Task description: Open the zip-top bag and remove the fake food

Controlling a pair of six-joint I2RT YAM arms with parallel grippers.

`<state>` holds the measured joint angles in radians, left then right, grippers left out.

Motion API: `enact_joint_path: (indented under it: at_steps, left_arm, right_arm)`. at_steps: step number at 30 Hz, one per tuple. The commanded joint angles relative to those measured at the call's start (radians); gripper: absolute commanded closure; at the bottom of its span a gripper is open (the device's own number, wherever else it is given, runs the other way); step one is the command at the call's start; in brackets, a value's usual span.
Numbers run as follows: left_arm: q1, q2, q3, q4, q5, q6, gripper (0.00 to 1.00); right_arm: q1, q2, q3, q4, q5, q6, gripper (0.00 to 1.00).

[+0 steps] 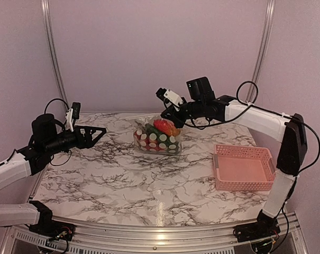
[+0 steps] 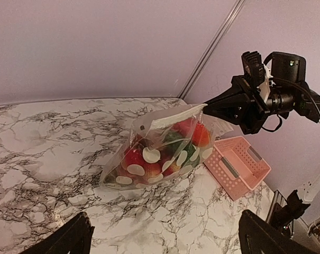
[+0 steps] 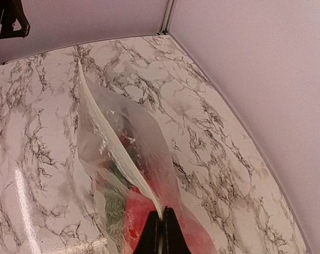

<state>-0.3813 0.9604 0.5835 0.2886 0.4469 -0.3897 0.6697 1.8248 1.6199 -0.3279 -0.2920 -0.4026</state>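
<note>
The clear zip-top bag (image 1: 157, 136) stands on the marble table (image 1: 117, 180) at centre back, propped up by one top corner. Red and green fake food (image 1: 166, 127) with white dots shows through it, also in the left wrist view (image 2: 149, 159). My right gripper (image 1: 171, 113) is shut on the bag's zip strip (image 3: 117, 145) at its right corner, pads pinched together (image 3: 163, 225). Well to the left of the bag my left gripper (image 1: 99, 132) hovers open with nothing between its fingers (image 2: 70, 238).
A pink slotted basket (image 1: 243, 167) sits at the right of the table, near the right arm's base. Purple walls with metal rails (image 1: 53, 58) close in the back and sides.
</note>
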Motion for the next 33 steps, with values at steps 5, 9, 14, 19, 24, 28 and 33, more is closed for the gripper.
enact_joint_path:
  at_steps: [5, 9, 14, 19, 24, 28, 33]
  left_arm:
    - [-0.143, -0.002, 0.157, -0.19, -0.048, 0.216, 0.01]
    - [-0.249, 0.043, 0.244, -0.314, -0.158, 0.344, 0.01]
    - [-0.366, 0.093, 0.313, -0.407, -0.262, 0.521, 0.01]
    - [-0.443, 0.146, 0.365, -0.5, -0.279, 0.644, 0.07]
    - [-0.507, 0.204, 0.391, -0.528, -0.271, 0.695, 0.24]
    - [-0.531, 0.257, 0.425, -0.546, -0.341, 0.716, 0.44]
    - [-0.535, 0.313, 0.482, -0.58, -0.424, 0.712, 0.84]
  right_arm:
    - [0.071, -0.132, -0.094, 0.044, -0.176, -0.014, 1.0]
    - [0.119, -0.156, -0.13, 0.038, -0.2, -0.013, 1.0]
    - [0.175, -0.162, -0.159, 0.027, -0.2, -0.011, 1.0]
    - [0.185, -0.187, -0.206, 0.061, -0.253, 0.009, 1.0]
    - [0.186, -0.2, -0.235, 0.082, -0.286, 0.02, 1.0]
    - [0.186, -0.2, -0.247, 0.086, -0.306, 0.025, 1.0]
    - [0.186, -0.213, -0.264, 0.093, -0.314, 0.027, 1.0]
